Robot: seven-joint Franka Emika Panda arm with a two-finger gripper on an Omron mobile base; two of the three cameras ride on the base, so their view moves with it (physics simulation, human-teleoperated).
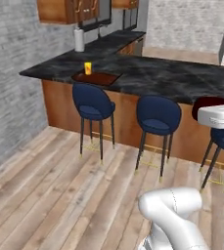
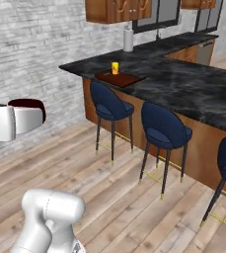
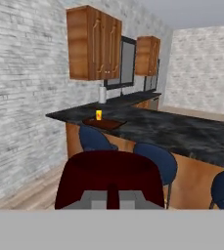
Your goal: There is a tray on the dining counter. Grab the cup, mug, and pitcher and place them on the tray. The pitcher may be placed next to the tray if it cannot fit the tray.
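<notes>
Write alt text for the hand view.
The tool holds a dark maroon mug close to the camera. Beyond, a yellow cup stands on a reddish-brown tray on the black marble dining counter, blue stools below.

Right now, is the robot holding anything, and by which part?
Yes: the gripper holds the squat dark maroon mug, pinching its handle.

The dark maroon mug sits upright, clamped in the hand. Far ahead of the hand, the yellow cup stands on the reddish-brown tray on the black marble surface.
</notes>
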